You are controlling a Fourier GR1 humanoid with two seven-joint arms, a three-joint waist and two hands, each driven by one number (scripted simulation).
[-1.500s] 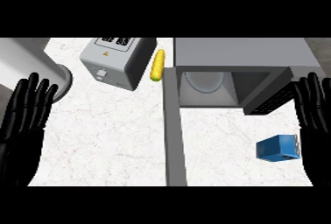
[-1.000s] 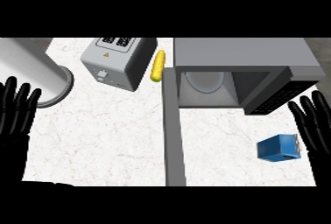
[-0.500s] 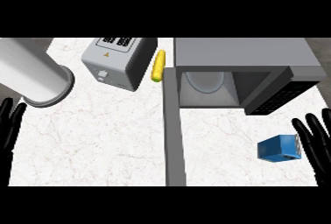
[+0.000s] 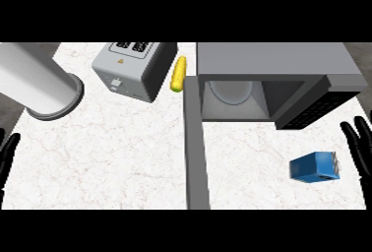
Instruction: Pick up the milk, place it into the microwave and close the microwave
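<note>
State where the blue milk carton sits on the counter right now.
In the head view the milk carton lies on the counter's right side, in front of the open microwave, right of its door and just left of the right hand.

— What sits at the upper left of the frame?
— A big pale grey cylinder, standing upright, its darker round base resting on the white marbled counter.
— And next to it?
— A silver toaster, upper centre-left, slots near the top edge, a small lever on the face toward the cylinder. The two are near each other but apart.
— Anything else?
— A yellow corn cob with a greenish lower tip, lying lengthwise up and down just right of the toaster.
</note>
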